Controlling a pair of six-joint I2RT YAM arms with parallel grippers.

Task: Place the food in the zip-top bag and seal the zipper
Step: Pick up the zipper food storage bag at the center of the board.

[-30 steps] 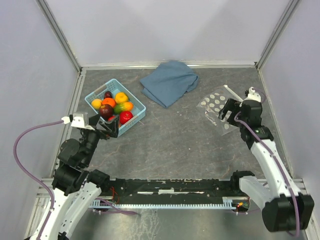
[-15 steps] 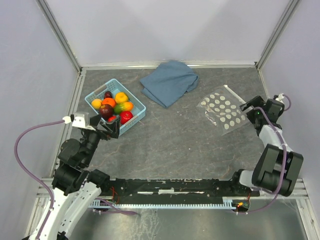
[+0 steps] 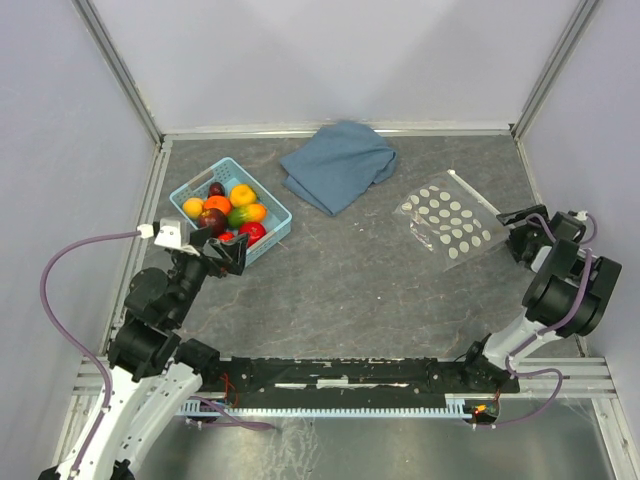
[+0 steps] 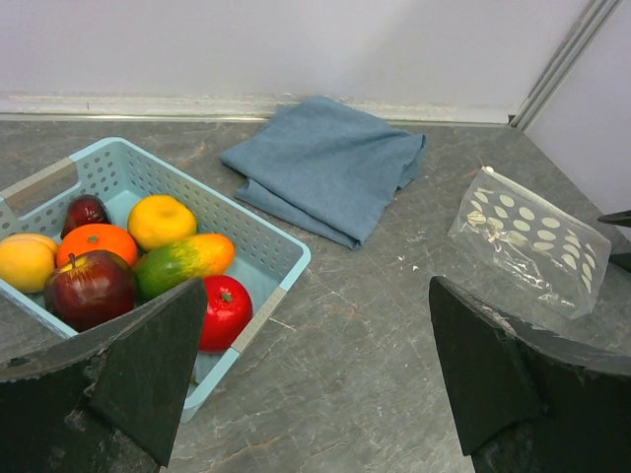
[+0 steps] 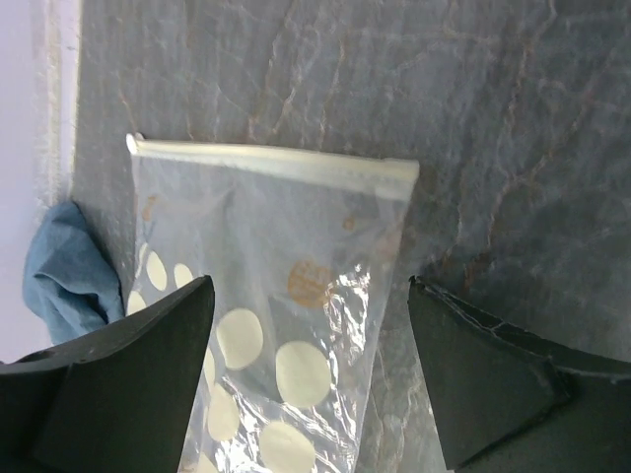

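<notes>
The food (image 3: pixel 228 208), several glossy toy fruits, lies in a light-blue basket (image 3: pixel 278 212) at the left. It also shows in the left wrist view (image 4: pixel 182 261). The zip-top bag (image 3: pixel 450 225) lies flat and empty at the right, and shows in both wrist views (image 4: pixel 527 236) (image 5: pixel 286 296). Its zipper (image 3: pixel 478 202) (image 5: pixel 271 163) runs along the upper-right edge. My left gripper (image 3: pixel 225 255) (image 4: pixel 315 374) is open and empty, just in front of the basket's near corner. My right gripper (image 3: pixel 522 233) (image 5: pixel 311 384) is open and empty at the bag's right edge; whether it touches the bag I cannot tell.
A folded blue cloth (image 3: pixel 338 165) (image 4: pixel 330 168) lies at the back middle, between basket and bag. Enclosure walls and metal posts close in the table at left, back and right; the right wall stands just behind my right wrist.
My right arm has swung from over the bag's right part out to the right wall side, uncovering the bag. My left gripper has shifted slightly. The bag and the fruits lie as before.
</notes>
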